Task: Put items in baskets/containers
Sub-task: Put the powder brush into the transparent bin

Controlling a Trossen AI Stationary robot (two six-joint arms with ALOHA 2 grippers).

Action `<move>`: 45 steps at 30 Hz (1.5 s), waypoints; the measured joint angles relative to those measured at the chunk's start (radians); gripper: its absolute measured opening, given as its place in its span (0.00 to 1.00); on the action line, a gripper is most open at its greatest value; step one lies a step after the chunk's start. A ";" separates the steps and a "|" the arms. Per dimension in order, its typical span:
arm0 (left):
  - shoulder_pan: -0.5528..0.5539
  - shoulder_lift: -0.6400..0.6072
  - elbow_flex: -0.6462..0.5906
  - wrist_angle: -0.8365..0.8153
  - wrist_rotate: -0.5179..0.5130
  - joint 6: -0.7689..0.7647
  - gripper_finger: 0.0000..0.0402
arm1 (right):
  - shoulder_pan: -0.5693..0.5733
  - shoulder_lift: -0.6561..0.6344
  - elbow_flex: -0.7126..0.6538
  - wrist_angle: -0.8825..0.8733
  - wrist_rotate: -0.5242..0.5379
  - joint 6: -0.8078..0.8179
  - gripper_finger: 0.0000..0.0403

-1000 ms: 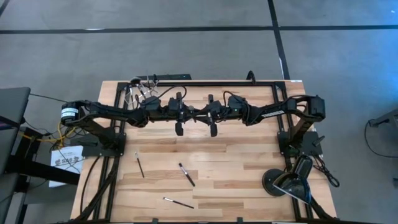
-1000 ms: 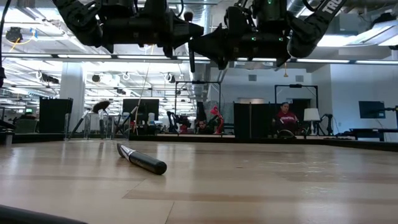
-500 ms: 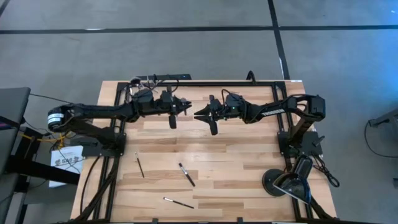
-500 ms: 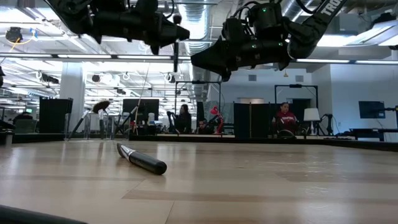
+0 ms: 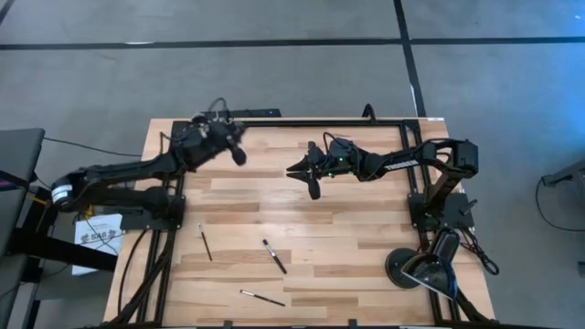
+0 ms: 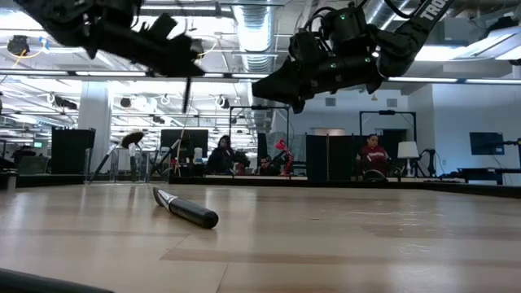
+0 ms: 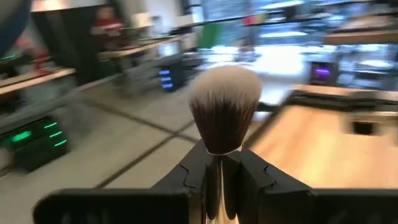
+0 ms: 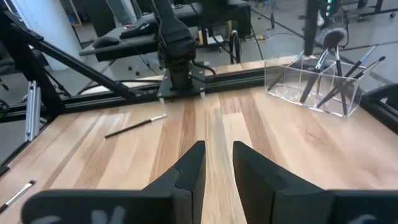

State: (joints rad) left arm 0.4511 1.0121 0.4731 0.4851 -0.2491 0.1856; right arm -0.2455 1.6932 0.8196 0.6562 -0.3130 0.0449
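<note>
White-tipped brush [image 7: 224,106] clamped upright in left tool [image 7: 214,171]

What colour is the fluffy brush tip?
The brush tip is dark brown with a white top, best seen in the left wrist view.

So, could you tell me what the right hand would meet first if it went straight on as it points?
Probably the bare wooden tabletop, since the right hand tilts slightly down; otherwise the left arm's base beyond. Depth is unclear.
</note>
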 joint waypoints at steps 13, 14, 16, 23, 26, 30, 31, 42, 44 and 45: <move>0.382 -0.060 -0.150 0.016 -0.024 -0.242 0.11 | 0.000 0.000 0.000 -0.003 0.001 0.000 0.18; 0.396 -0.060 -0.157 0.016 -0.036 -0.246 0.12 | 0.000 0.000 0.000 -0.003 0.001 0.000 0.18; 0.412 -0.060 -0.167 0.016 -0.065 -0.245 0.13 | 0.000 0.000 0.000 -0.006 0.001 0.000 0.18; 0.423 -0.060 -0.176 0.014 -0.073 -0.244 0.10 | 0.000 0.001 -0.001 -0.012 0.001 -0.018 0.18; 0.421 -0.052 -0.177 0.006 -0.100 -0.243 0.12 | 0.000 0.001 -0.001 -0.012 0.001 -0.019 0.18; 0.421 -0.037 -0.196 0.002 -0.117 -0.239 0.14 | -0.003 0.001 -0.001 -0.012 0.001 -0.020 0.18; 0.420 -0.037 -0.199 0.002 -0.117 -0.228 0.13 | -0.005 0.001 -0.001 -0.012 0.001 -0.021 0.18; 0.420 -0.037 -0.212 0.008 -0.133 -0.197 0.07 | -0.032 0.001 -0.001 -0.011 0.001 -0.024 0.18; 0.420 -0.037 -0.212 0.008 -0.133 -0.191 0.06 | -0.032 0.001 -0.001 -0.011 0.001 -0.026 0.18; 0.420 -0.037 -0.212 0.004 -0.133 -0.190 0.05 | -0.032 0.001 -0.001 -0.011 0.001 -0.026 0.18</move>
State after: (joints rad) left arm 0.8715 0.9752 0.2611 0.4890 -0.3820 -0.0048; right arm -0.2779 1.6939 0.8188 0.6449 -0.3119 0.0187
